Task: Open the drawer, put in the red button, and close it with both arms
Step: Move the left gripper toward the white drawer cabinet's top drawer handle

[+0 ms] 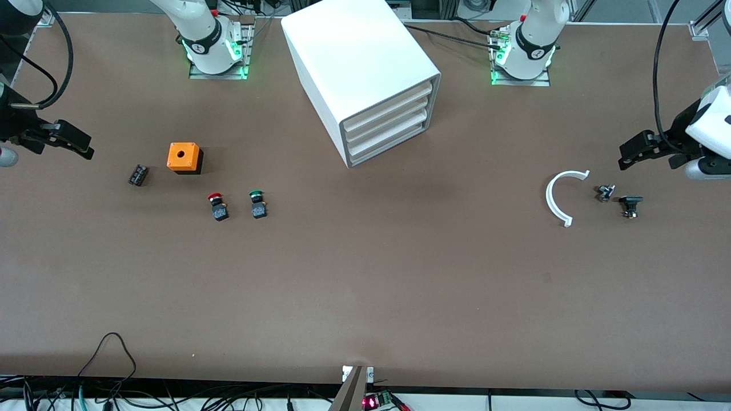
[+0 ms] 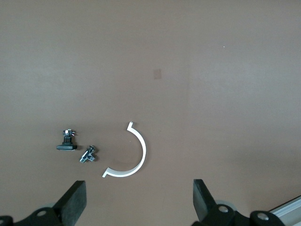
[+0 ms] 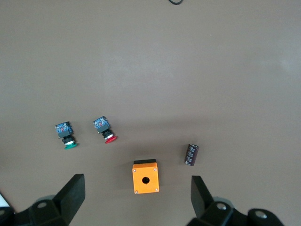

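Now both arms hang apart — left gripper (image 1: pixel 628 155) and right gripper (image 1: pixel 84 146), jaws open.

An orange box (image 1: pixel 184 156) with a round hole on top, a small dark block (image 1: pixel 137 174) beside it, and a green-capped button (image 1: pixel 257 204). Well apart, a white curved strip (image 1: pixel 557 198) beside two small metal fittings (image 1: pixel 605 193).

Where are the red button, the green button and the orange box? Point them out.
red button (image 1: pixel 215 197): front view, red cap.
green button (image 1: pixel 256 194): front view, green cap.
orange box (image 1: pixel 183 156): front view, top face.
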You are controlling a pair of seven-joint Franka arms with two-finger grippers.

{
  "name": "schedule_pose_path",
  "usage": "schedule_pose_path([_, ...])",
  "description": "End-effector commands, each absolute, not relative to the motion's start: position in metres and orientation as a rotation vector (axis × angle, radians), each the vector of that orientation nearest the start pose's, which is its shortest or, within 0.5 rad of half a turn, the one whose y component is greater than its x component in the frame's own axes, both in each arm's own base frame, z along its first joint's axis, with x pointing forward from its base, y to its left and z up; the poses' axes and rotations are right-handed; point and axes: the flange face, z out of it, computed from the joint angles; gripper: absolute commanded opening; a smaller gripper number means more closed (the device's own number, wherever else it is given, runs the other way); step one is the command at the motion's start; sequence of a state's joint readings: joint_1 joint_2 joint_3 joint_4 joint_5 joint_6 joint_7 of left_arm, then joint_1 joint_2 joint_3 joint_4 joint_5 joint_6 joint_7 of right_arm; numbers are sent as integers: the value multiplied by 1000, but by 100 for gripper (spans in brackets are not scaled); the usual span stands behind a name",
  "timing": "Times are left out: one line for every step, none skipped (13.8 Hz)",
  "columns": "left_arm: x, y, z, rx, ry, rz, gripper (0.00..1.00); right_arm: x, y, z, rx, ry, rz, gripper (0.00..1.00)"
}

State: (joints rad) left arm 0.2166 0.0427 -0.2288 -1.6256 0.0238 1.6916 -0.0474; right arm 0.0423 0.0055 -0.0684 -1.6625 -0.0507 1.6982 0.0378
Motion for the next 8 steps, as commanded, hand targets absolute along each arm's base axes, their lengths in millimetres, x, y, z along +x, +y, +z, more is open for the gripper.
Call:
schedule_pose_path([581,-19,591,-3126,16,-52,100,563,-36,588,-3183,46,-34,100])
schedule_pose_path([584,-19,585,-3130,20,-45,100,564,-37,588,-3182,46,-46,100])
schedule_pose_path([587,-19,579,-3139,36,-28,100,564,-35,589,-3182,42,-49,100])
schedule_pose_path([586,-20,577,-3138,39,-21,100,565,-35,588,-3184,41,-46,100])
schedule_pose_path([583,-23,573,-3137,46,-2,100,564,-35,587,-3188,36,-29,100])
schedule_pose_path([581,-25,571,-3139,48,20,100,563,-35,587,-3190,26,-24,100])
schedule_pose_path([579,-31,561,-3137,66,77,100,562,-33,585,-3194,4,6,100])
schedule_pose_path([575,-51,553,-3132,121,132,100,562,-33,589,-3200,-23,-2,100])
